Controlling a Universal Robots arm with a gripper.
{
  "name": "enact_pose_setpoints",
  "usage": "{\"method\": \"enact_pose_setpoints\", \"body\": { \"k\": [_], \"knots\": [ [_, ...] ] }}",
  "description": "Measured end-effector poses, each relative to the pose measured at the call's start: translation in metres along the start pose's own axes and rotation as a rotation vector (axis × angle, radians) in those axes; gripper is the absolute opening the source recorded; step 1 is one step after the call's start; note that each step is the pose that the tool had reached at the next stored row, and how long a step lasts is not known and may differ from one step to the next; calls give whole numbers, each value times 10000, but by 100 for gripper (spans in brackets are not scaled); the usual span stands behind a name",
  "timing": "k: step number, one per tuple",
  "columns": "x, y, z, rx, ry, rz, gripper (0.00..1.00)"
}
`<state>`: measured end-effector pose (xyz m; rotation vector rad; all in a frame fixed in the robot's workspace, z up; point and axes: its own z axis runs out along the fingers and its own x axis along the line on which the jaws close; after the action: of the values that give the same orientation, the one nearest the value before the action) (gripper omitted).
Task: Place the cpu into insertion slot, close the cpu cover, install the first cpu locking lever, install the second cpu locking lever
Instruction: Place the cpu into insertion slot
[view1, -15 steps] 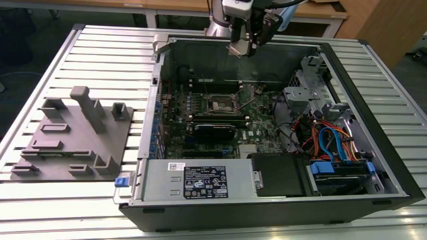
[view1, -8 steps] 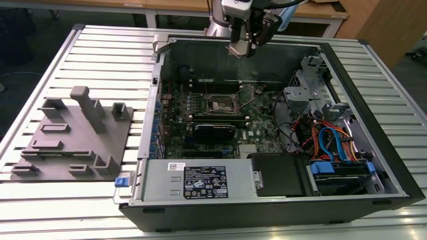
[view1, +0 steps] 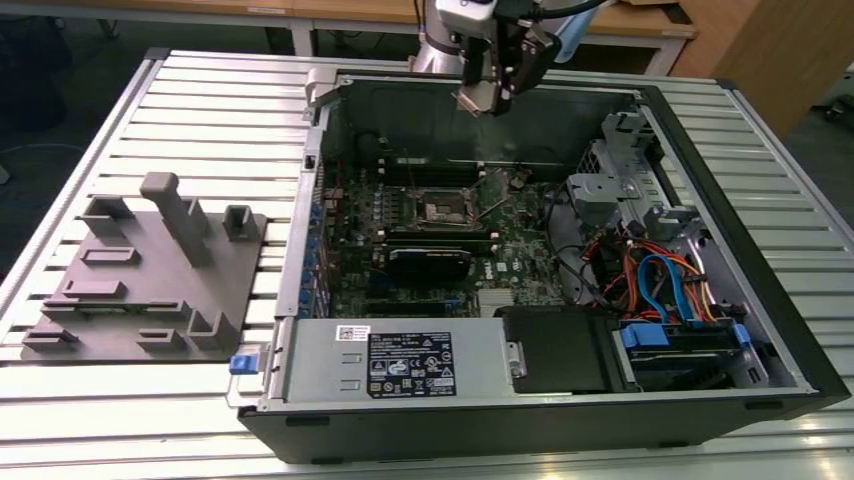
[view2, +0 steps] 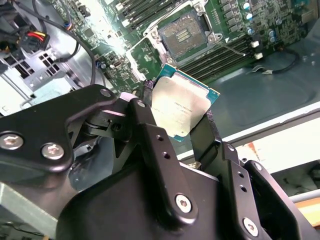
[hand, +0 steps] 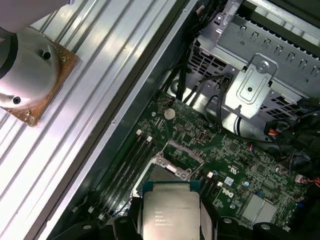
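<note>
- Gripper (view1: 489, 100) clamps the cpu (view2: 181, 107) by its edges; insertion slot (view1: 438, 210) waits at its six o'clock, exterior view.
- A tilted landing could bend the slot's contacts.

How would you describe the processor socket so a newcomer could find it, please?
Inside the open computer case lies a green board. On it sits the socket, square with a silver rim and dark centre, unlike the long slots beside it.

An open computer case (view1: 561, 428) and a grey fixture plate (view1: 134, 288) are being supported side by side by the slatted metal table (view1: 214, 110).
</note>
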<state>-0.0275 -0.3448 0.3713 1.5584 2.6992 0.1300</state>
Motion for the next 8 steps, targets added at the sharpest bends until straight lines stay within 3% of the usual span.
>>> {"method": "enact_pose_setpoints", "body": {
  "k": [4,8],
  "knots": [
    [0,0,3,-6,-29,342,54],
    [0,0,3,-7,-31,363,54]
  ]
}}
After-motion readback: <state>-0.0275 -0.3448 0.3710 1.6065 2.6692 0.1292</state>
